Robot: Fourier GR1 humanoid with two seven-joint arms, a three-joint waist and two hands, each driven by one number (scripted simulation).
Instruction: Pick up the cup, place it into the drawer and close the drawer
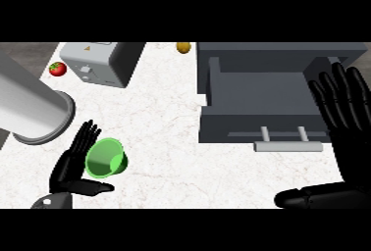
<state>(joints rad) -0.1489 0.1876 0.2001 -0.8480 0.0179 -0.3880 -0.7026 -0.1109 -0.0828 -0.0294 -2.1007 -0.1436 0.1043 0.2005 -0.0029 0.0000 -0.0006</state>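
A green cup stands upright on the white marble counter, its mouth facing up. My left hand is open right beside it, straight fingers along the cup's left rim and thumb sticking out below it. The dark grey drawer stands pulled open at the upper right, its inside bare, with a light grey handle on its front. My right hand is open at the right edge, fingers up over the drawer's right side, thumb low at the bottom.
A large grey cylinder lies at the left, close above my left hand. A silver toaster stands at the back, a red tomato to its left. A small yellow object sits at the counter's far edge.
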